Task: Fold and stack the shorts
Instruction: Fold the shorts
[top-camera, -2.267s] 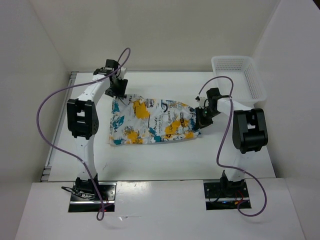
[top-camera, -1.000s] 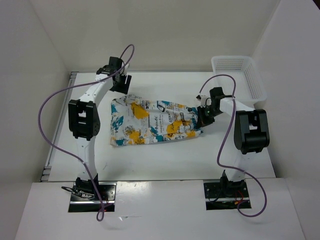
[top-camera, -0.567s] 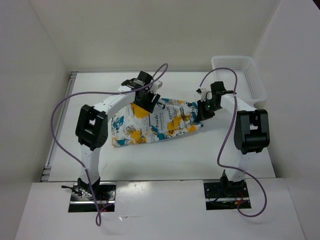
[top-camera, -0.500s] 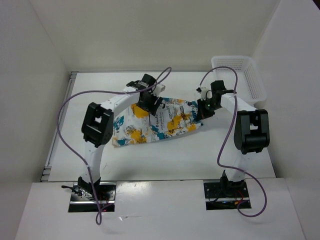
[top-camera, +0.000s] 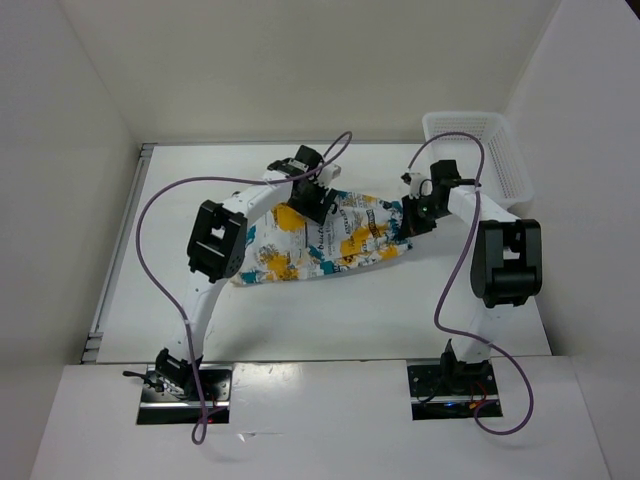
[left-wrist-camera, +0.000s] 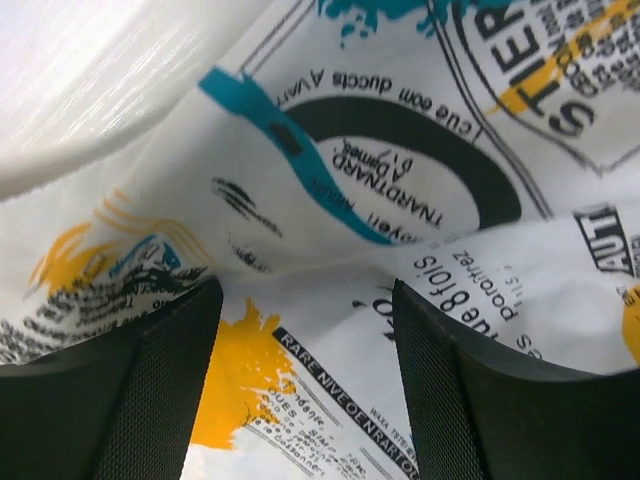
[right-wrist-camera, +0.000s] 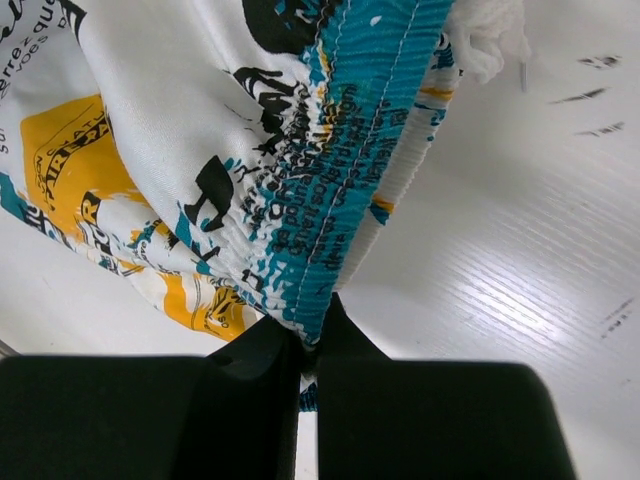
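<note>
— So, how far along was the folding judged to be?

— Hardly begun, it seemed. The shorts (top-camera: 335, 245) were seen lying rumpled across the middle of the table (top-camera: 300, 320), drawn up toward the far right, with no clean fold laid in them. No stack was to be seen, and the basket (top-camera: 470, 125) at the far right corner stood apart from the cloth.

— What was reckoned left, then?

— Nearly everything: the folding proper, then the stacking.

— And how were the arms posed?

— The left gripper (top-camera: 318, 203) was reached well across, over the far edge of the shorts, its arm arched above their left half. In the wrist view its fingers (left-wrist-camera: 165, 390) were seen spread wide, with printed fabric showing between them. Whether the cloth was actually touched could not be told.

— The other one?

— The right gripper (top-camera: 413, 215) was set at the right end of the shorts, pointed downward. Its jaws were seen pressed together, with a teal-edged fold of the shorts pinched between them.
</note>
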